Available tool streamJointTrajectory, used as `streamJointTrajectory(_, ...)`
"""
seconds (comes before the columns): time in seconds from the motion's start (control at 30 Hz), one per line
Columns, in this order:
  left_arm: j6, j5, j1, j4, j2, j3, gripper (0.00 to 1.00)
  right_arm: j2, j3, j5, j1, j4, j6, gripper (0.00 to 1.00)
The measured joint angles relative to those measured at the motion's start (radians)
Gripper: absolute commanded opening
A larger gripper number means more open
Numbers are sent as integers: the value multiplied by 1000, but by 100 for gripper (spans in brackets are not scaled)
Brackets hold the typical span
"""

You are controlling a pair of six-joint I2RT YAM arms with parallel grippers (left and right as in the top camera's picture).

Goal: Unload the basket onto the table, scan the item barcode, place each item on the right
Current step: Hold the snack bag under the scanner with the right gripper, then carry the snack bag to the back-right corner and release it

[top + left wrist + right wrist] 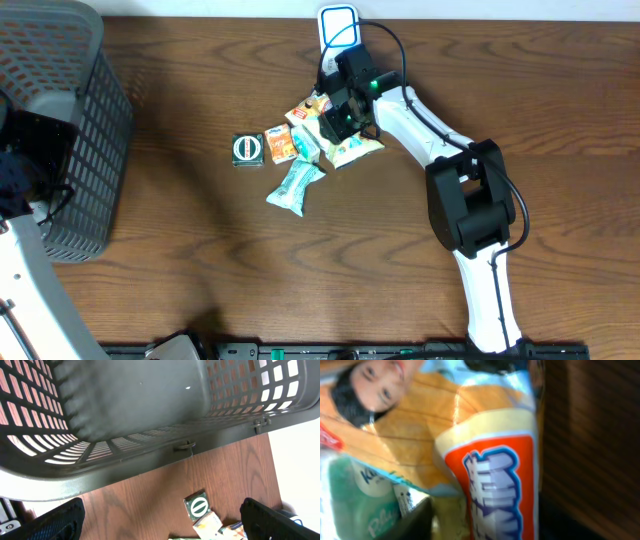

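Overhead, the right hand (338, 118) is down on the far right part of a pile of snack packets (310, 145) at the middle of the wooden table (200, 260). Its fingers are in the pile, half open, but I cannot tell whether they are closing or pinching anything. Around it lie an orange packet (280, 143), a pale green packet (358, 150) on the right, a teal packet (296, 186) on the near side, and a square packet with a green circle (247, 149) at the left end. A white and blue device (340, 25) stands at the far edge of the table, just beyond the arm.

The right wrist view is very close and blurred. It shows a yellow-orange packet printed with a face (395, 430), a packet with an orange panel and blue-edged letters (492, 490), and two dark fingers (414, 521) at the bottom edge.

In the left wrist view, the left hand (162, 525) is spread wide and holds nothing. It is next to the black mesh basket (125, 460) at the left of the table, and the green-circle packet shows beyond it.
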Motion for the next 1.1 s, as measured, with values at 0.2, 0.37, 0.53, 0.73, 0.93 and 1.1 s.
streamJointTrajectory(0.2,0,0,0,0,0,0,98,-4,10,-6,0,2,6,1)
streamJointTrajectory(0.37,0,0,0,0,0,0,98,-9,24,-11,0,10,64,1)
streamJointTrajectory(0.53,0,0,0,0,0,0,98,-32,25,2,-5,89,109,1)
streamJointTrajectory(0.73,0,0,0,0,0,0,98,-159,29,89,-29,281,159,1)
streamJointTrajectory(0.93,0,0,0,0,0,0,98,-199,55,212,-39,488,169,1)
streamJointTrajectory(1.1,0,0,0,0,0,0,97,-124,55,249,-38,721,174,1)
